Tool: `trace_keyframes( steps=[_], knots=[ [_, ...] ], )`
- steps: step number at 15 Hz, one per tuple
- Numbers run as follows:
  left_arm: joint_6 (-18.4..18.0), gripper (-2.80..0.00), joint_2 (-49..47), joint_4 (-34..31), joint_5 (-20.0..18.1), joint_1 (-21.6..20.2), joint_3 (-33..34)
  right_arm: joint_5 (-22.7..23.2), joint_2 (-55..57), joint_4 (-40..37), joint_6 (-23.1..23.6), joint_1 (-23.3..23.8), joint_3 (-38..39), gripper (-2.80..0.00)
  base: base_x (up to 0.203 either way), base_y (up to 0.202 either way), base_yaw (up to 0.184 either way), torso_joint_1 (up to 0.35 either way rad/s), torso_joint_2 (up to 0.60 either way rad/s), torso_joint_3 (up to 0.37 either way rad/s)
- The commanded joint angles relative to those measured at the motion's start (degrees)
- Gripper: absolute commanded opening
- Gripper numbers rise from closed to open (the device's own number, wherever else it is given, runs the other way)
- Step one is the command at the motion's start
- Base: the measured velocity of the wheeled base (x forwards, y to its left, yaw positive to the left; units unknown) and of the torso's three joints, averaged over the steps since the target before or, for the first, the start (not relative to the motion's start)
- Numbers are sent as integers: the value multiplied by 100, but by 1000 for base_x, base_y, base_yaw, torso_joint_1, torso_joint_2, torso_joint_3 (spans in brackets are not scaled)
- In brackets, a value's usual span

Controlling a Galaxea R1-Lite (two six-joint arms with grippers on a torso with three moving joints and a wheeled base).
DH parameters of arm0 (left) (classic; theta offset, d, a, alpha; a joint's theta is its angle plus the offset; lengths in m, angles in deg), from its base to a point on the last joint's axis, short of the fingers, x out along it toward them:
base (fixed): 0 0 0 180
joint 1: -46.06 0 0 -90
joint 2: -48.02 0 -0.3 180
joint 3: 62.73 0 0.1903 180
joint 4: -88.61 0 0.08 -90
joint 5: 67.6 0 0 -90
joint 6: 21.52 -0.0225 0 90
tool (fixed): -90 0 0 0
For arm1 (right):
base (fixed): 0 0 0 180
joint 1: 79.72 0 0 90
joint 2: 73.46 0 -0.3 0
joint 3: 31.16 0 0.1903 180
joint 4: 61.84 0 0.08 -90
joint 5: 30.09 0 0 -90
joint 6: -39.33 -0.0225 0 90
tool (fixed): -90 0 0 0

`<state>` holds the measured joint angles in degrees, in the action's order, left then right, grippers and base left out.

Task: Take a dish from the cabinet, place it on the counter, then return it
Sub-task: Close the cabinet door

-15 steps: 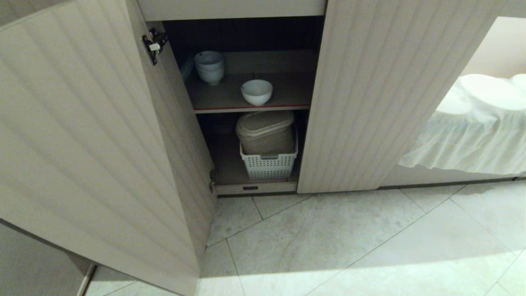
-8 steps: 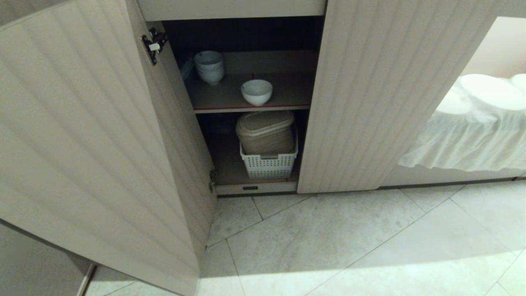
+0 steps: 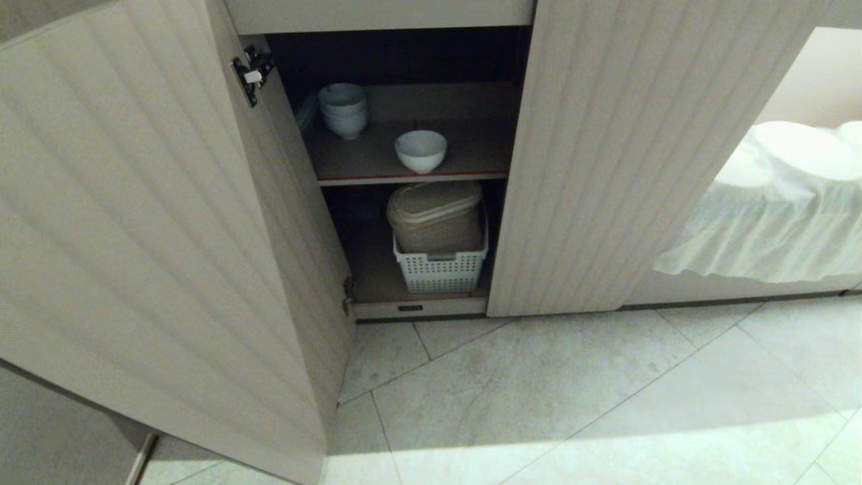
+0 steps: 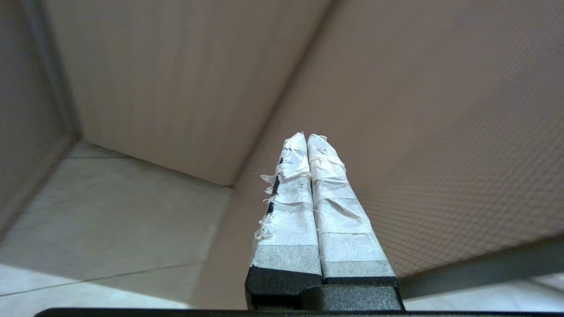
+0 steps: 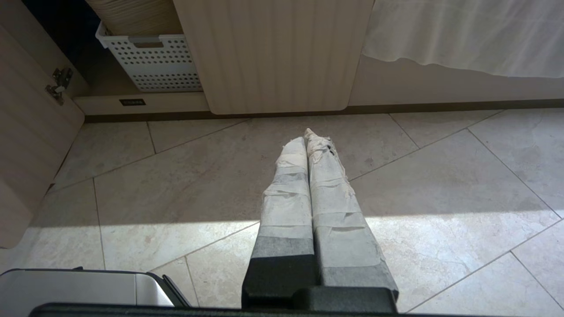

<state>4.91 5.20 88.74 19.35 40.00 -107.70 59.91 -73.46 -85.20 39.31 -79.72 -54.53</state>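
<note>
A single small white bowl (image 3: 421, 150), round, glossy and deep-sided, is seen upright near the front edge of the upper shelf, just above centre in the head view, its mouth turned upward. It is set well apart from anything else on that shelf. The low beige cabinet (image 3: 626, 155) is shown across the upper half of that view, with vertically ribbed doors. Its left door (image 3: 155, 236) is swung wide open on metal hinges, and the shelf's front edge is marked by a thin red line.
</note>
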Motion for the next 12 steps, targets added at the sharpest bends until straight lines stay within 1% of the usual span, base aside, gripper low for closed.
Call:
trace_keyframes(
  steps=[1, 3, 6, 10, 12],
  knots=[
    [146, -280, -7, 31, -107, 65, 8, 0, 0, 0, 2, 0, 0, -280, 0, 0, 0, 0, 0, 0],
    [327, -280, -29, 61, -222, 122, -2, 0, 0, 0, 2, 0, 0, -280, 0, 0, 0, 0, 0, 0],
    [503, -280, -24, 74, -533, 194, -2, 0, 0, 0, 2, -1, 0, -280, 0, 0, 0, 0, 0, 0],
    [600, -280, -50, 186, -869, 349, 6, 0, 0, 0, 2, -8, 0, -280, 0, 0, 0, 0, 0, 0],
    [600, -280, -136, 264, -937, 435, 24, 0, 0, 0, 2, -1, 0, -280, 0, 0, 0, 0, 0, 0]
  ],
)
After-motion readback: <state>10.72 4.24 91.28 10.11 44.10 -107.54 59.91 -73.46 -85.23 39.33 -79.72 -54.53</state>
